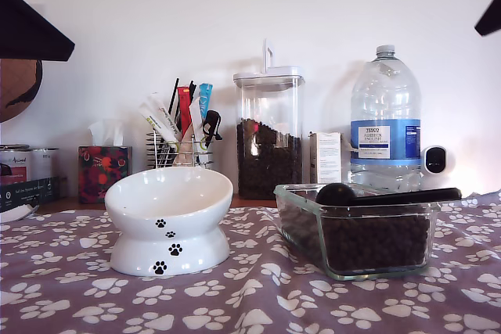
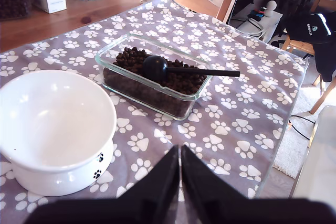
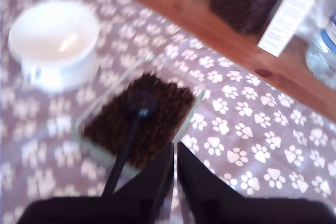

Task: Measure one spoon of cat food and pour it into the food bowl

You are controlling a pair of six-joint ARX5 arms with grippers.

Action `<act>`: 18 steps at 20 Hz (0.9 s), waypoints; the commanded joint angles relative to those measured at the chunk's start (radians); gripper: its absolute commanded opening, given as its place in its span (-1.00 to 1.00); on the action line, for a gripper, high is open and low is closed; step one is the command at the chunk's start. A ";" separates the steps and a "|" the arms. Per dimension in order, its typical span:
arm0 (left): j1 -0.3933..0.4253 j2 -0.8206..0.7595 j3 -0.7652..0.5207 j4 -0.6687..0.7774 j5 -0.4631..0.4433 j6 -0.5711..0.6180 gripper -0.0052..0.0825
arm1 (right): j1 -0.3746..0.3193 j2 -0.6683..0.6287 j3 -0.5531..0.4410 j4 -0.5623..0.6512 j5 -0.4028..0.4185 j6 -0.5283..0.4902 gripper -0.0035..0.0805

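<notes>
A purple paw-print cloth (image 1: 258, 295) is covering the table. On it the food bowl (image 1: 168, 220) is standing empty toward the exterior view's left, close beside a clear glass dish (image 1: 356, 228) toward that view's right. The cat food (image 2: 152, 74) is filling the dish, and the spoon (image 2: 181, 69) is lying on the kibble, its handle reaching out over the dish rim. The first gripper (image 2: 180, 153) is hanging above the cloth near the bowl, fingers pressed together and holding nothing. The second gripper (image 3: 175, 150) is hanging beside the dish, likewise closed and empty.
</notes>
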 commanded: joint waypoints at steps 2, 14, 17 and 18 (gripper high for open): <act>-0.003 0.004 -0.016 0.008 0.000 0.002 -0.93 | 0.073 0.002 -0.061 -0.056 0.061 -0.127 -0.95; -0.003 0.004 -0.016 0.008 0.000 0.002 -0.93 | 0.280 0.133 -0.063 -0.125 0.122 -0.578 -0.54; -0.003 0.004 -0.016 0.008 0.000 0.001 -0.93 | 0.279 0.165 -0.063 -0.082 0.127 -0.578 -0.44; -0.003 0.004 -0.016 0.008 0.000 0.001 -0.93 | 0.279 0.179 -0.062 -0.059 0.127 -0.569 -0.44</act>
